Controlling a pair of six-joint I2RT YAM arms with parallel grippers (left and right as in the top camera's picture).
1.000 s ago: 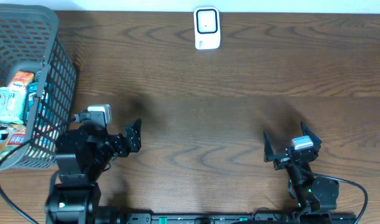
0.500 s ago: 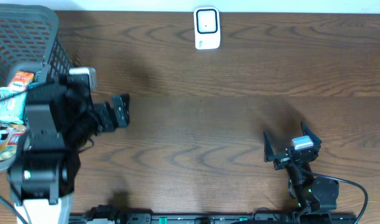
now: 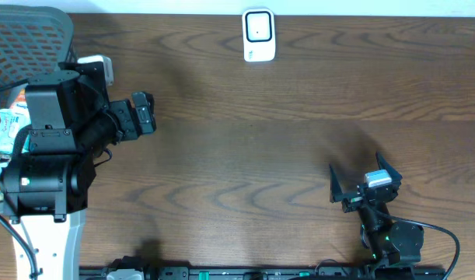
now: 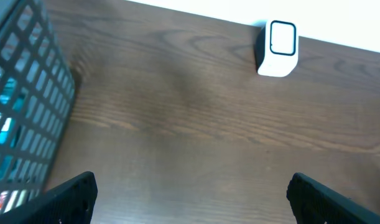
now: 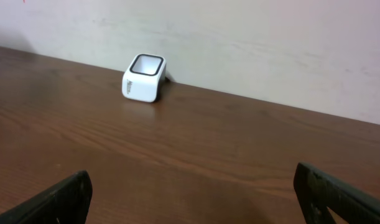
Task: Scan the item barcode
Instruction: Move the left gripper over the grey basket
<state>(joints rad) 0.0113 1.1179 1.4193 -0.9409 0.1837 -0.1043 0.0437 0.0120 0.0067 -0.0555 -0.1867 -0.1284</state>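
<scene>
The white barcode scanner (image 3: 259, 35) stands at the table's back edge, its window facing up; it also shows in the left wrist view (image 4: 278, 48) and the right wrist view (image 5: 143, 78). Packaged items (image 3: 8, 128) lie in the grey mesh basket (image 3: 35, 31) at the back left, partly hidden under my left arm. My left gripper (image 3: 150, 113) hangs open and empty just right of the basket, over bare wood (image 4: 191, 186). My right gripper (image 3: 355, 165) rests open and empty near the front right (image 5: 193, 180), pointing toward the scanner.
The basket's mesh wall (image 4: 22, 106) fills the left edge of the left wrist view, with coloured packets showing through it. A pale wall runs behind the table's far edge. Brown wood lies between both grippers and the scanner.
My left arm has risen and swung toward the back left, carrying its open gripper up beside the basket. The right arm has not moved.
</scene>
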